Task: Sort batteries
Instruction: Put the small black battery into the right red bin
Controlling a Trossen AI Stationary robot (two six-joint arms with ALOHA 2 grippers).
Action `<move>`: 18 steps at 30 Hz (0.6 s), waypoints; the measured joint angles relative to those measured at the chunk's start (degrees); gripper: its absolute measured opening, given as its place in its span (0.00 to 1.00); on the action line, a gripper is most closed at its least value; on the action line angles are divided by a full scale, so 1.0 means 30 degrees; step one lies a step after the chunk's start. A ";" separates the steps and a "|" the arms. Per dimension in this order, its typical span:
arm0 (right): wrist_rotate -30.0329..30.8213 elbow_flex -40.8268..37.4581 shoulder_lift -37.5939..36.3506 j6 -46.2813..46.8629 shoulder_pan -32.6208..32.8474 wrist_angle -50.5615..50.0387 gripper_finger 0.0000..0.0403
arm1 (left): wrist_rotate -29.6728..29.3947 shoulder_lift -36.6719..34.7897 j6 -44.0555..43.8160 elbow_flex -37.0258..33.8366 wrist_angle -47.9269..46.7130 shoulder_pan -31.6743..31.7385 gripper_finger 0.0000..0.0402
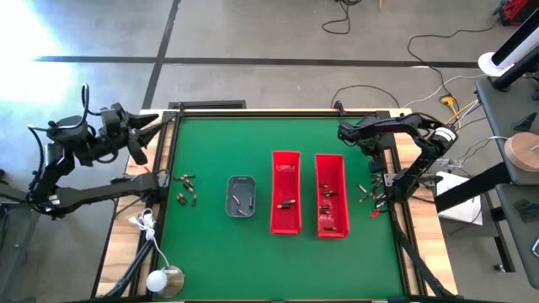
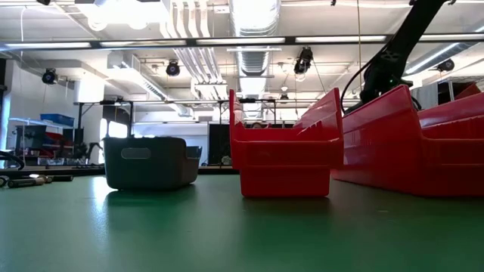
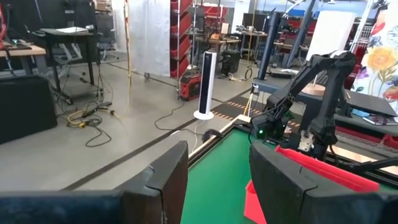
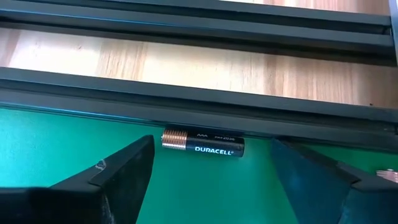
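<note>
Past the right gripper [image 4: 211,171], a second battery [image 4: 387,175] is cut off by the frame edge beyond one finger. From above, the batteries [image 1: 187,188] scattered below the left gripper [image 1: 152,135] are too small to tell sizes. The right red bin runs off the low view's edge, probably hiding its contents.

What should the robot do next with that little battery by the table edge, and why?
Probably lower the right tool straight down and close on the battery. The tool is open, its fingers either side with the battery lying loose on the green mat against the black rail, not yet gripped.
</note>
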 joint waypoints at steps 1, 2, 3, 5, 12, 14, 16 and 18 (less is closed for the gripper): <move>0.0066 -0.0011 0.0022 0.0002 0.0030 -0.0003 0.76 | -0.0002 -0.0034 -0.0029 -0.0091 0.0001 -0.0003 0.38; 0.0135 -0.0037 0.0054 0.0009 0.0093 0.0008 0.76 | -0.0020 -0.0069 -0.0077 -0.0178 0.0006 0.0001 0.38; 0.0268 -0.0074 0.0096 0.0025 0.0182 0.0024 0.75 | -0.0118 -0.0104 -0.0087 -0.0242 -0.0024 -0.0003 0.38; 0.0531 -0.0197 0.0161 0.0022 0.0387 0.0077 0.75 | -0.0297 -0.0188 -0.0130 -0.0328 -0.0003 0.0001 0.38; 0.1084 -0.0830 0.0626 0.0131 0.1240 0.0313 0.78 | -0.0433 -0.0281 -0.0378 -0.0551 -0.0010 0.0001 0.38; 0.1226 -0.0909 0.0704 0.0164 0.1525 0.0317 0.78 | -0.0434 -0.0274 -0.0484 -0.0616 0.0005 0.0005 0.38; 0.1276 -0.0993 0.0715 0.0177 0.1582 0.0304 0.78 | -0.0432 -0.0270 -0.0525 -0.0637 -0.0007 0.0001 0.38; 0.1204 -0.1026 0.0708 0.0363 0.1574 0.0243 0.76 | -0.0433 -0.0267 -0.0578 -0.0637 0.0008 0.0005 0.38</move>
